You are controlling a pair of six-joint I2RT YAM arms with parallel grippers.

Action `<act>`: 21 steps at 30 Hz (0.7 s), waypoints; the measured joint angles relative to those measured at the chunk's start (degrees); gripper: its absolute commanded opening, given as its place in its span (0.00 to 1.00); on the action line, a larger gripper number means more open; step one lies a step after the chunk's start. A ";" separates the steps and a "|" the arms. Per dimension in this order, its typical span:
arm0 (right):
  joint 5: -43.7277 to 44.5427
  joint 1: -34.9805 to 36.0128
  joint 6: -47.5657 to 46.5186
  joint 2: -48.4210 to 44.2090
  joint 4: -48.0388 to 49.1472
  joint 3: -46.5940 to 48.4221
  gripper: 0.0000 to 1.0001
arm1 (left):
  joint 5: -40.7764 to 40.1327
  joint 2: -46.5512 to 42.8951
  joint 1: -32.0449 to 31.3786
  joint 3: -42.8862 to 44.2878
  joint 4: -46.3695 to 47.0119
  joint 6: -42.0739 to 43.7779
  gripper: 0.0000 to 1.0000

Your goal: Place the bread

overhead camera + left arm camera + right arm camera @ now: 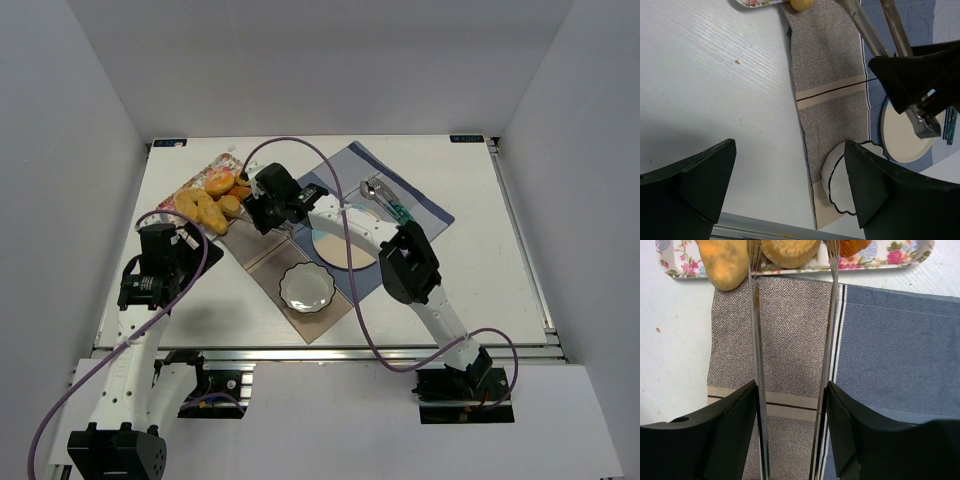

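The bread [205, 205], golden rolls and round buns, lies on a floral tray [200, 172] at the table's back left. My right gripper [265, 212] reaches over to it and holds metal tongs [756, 340]. In the right wrist view the gripper [792, 390] holds the two tong arms apart, and they run either side of a round bun [790, 251]. An oval roll [725, 262] lies left of it. The tong tips are out of frame. My left gripper [185, 240] is open and empty over bare table, and shows in its own view [790, 175].
A white scalloped bowl [307, 287] sits on a brown herringbone cloth [827, 60]. A pale plate [905, 135] sits on a blue cloth [420, 205], partly under my right arm. A metal utensil with a green handle [385, 198] lies on the blue cloth.
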 measured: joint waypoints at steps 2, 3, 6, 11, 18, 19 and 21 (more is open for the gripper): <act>-0.59 0.00 0.28 1.01 0.31 0.42 0.60 | 0.00 -0.07 0.00 0.00 0.15 0.17 0.98; -0.87 0.00 0.52 1.49 0.37 0.63 0.60 | -0.02 -0.07 0.00 0.00 0.28 0.28 0.98; -1.40 0.00 1.33 2.89 0.83 1.11 0.55 | -0.02 -0.07 0.00 0.00 0.44 0.39 0.98; -1.81 0.00 2.69 3.93 1.68 1.53 0.37 | -0.02 -0.07 0.00 0.00 0.74 0.55 0.98; -1.86 0.00 4.28 2.51 4.96 -0.61 0.27 | -0.02 -0.07 0.00 0.00 0.83 0.55 0.98; -1.84 0.00 4.48 1.44 5.57 -2.03 0.27 | -0.02 -0.07 0.00 0.00 0.83 0.55 0.98; -1.60 0.00 4.79 -1.75 6.56 -5.55 0.27 | -0.02 -0.07 0.00 0.00 0.81 0.55 0.98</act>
